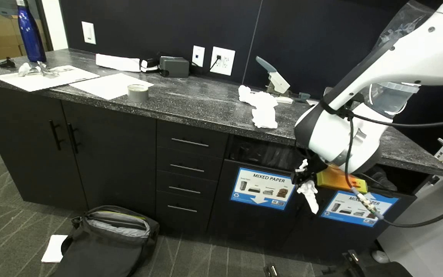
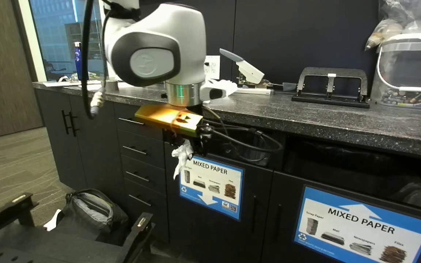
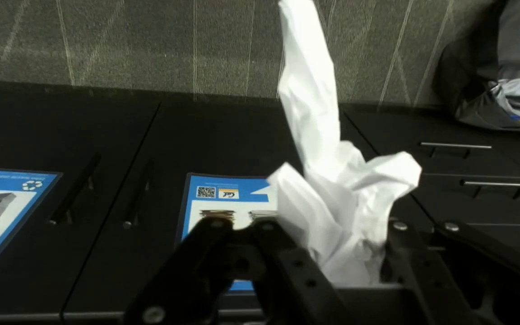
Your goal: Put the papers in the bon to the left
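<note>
A black two-fingered pincer (image 1: 303, 176) has a long, crumpled white paper scrap (image 3: 316, 131) pinched between its fingers, held in the air below the front edge of the dark grey speckled surface (image 1: 198, 104). The scrap hangs with its long axis near vertical. In an exterior view its narrow tail (image 1: 310, 198) points down toward the grey carpet (image 1: 190, 250), tilted slightly to the right of the picture, and a short tuft (image 1: 303, 164) sticks up above the fingers; in the wrist view a broader flap (image 3: 393, 176) folds out sideways from the tail's base.

The scrap is outside the left dark black bin compartment (image 1: 240, 223), near its rectangular blue and white label (image 1: 263, 188) with a downward arrow. On the surface, near the off-white stapler (image 1: 279, 82) with a grey-blue handle, lies a lumpy, crumpled white paper wad (image 1: 262, 107); its long axis slants toward the front edge.
</note>
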`<state>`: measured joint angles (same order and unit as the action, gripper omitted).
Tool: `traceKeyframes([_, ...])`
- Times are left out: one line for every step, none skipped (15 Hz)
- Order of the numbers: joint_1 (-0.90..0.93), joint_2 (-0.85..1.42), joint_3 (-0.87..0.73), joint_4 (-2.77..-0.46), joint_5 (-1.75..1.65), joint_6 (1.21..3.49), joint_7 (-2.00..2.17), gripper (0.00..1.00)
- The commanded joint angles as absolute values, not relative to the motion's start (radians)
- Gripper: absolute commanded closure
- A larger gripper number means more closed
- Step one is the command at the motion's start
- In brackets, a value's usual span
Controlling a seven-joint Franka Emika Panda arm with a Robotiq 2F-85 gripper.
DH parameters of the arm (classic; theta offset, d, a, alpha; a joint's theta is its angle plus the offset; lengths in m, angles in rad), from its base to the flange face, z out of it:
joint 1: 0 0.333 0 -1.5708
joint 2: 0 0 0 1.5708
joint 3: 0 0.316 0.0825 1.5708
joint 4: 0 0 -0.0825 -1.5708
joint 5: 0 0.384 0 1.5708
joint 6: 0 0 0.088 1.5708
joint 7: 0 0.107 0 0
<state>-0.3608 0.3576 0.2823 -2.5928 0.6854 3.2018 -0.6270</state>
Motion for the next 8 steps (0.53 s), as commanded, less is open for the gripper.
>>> traceKeyframes([-0.478,0.449,0.558,-2.569,0.773,3.469,-0.610,0.87])
traceKeyframes([-0.547,0.481,0.638,-2.573,0.706,3.550,-0.574,0.87])
traceKeyframes([-0.575,0.520,0.672,-2.574,0.623,3.628,-0.516,0.88])
traceKeyframes([-0.581,0.561,0.672,-2.576,0.524,3.710,-0.452,0.87])
traceKeyframes([-0.583,0.606,0.656,-2.568,0.445,3.784,-0.417,0.88])
traceKeyframes([-0.578,0.653,0.620,-2.556,0.360,3.858,-0.384,0.88])
traceKeyframes([-0.574,0.698,0.580,-2.547,0.276,3.931,-0.349,0.88])
traceKeyframes([-0.567,0.756,0.536,-2.523,0.201,4.003,-0.335,0.87])
